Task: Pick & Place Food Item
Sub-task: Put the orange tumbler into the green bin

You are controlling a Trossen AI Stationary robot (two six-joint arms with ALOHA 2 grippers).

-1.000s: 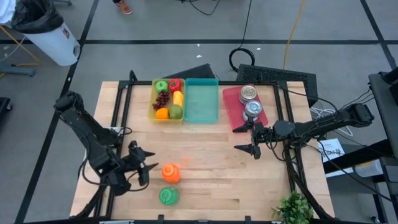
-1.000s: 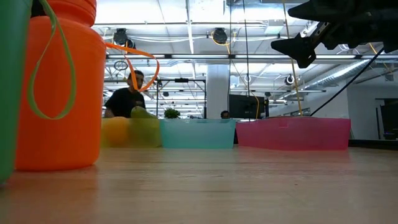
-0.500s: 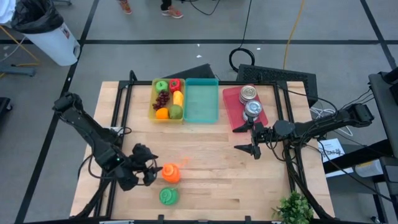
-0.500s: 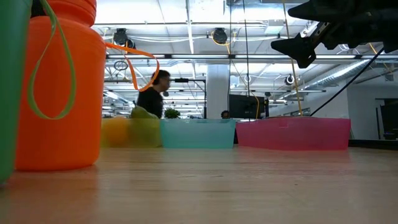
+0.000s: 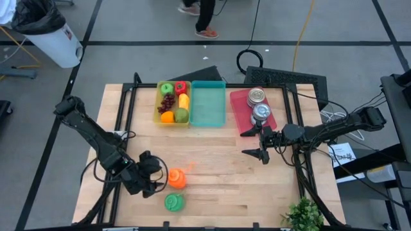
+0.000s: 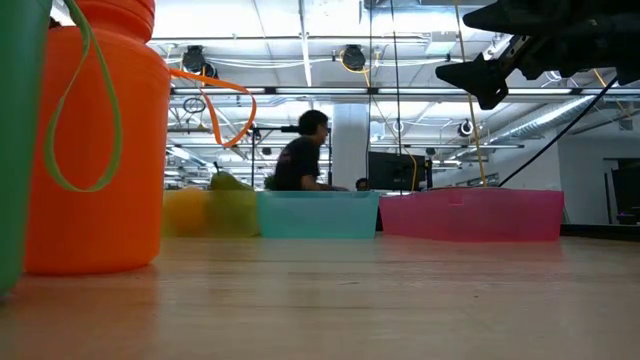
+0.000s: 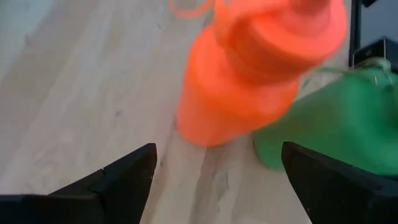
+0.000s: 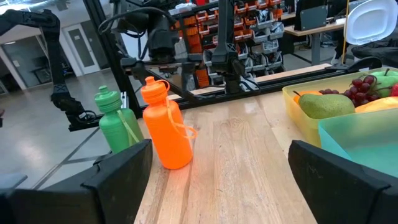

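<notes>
Left jaws: I'm seeing the left gripper point(image 5: 156, 179) standing with its fingers point(image 7: 124, 180) apart, nothing between them, low over the table's near-left part.
Just ahead of it: the orange plastic squeeze bottle point(image 7: 249, 74) is standing upright just beyond the fingertips; I cannot tell whether they are touching it. The green plastic squeeze bottle point(image 5: 173, 202) is standing beside the orange one, nearer the front edge.
Right jaws: I'm holding the right gripper point(image 5: 261, 145) above the table's right half with fingers spread wide and empty, raised well off the wood in the low view.
Food items: the fruit is sitting in the yellow plastic bin point(image 5: 158, 115) at the back: a green apple, a red one, dark grapes, an orange, a pear.
Neighbouring bins: the empty teal plastic bin point(image 5: 208, 106) is touching the yellow one; the pink tray point(image 5: 239, 109) is carrying two metal cans point(image 5: 258, 104).
Surface: the light wooden table point(image 5: 218, 186).
Room: a person point(image 6: 300, 160) is showing behind the bins.
</notes>
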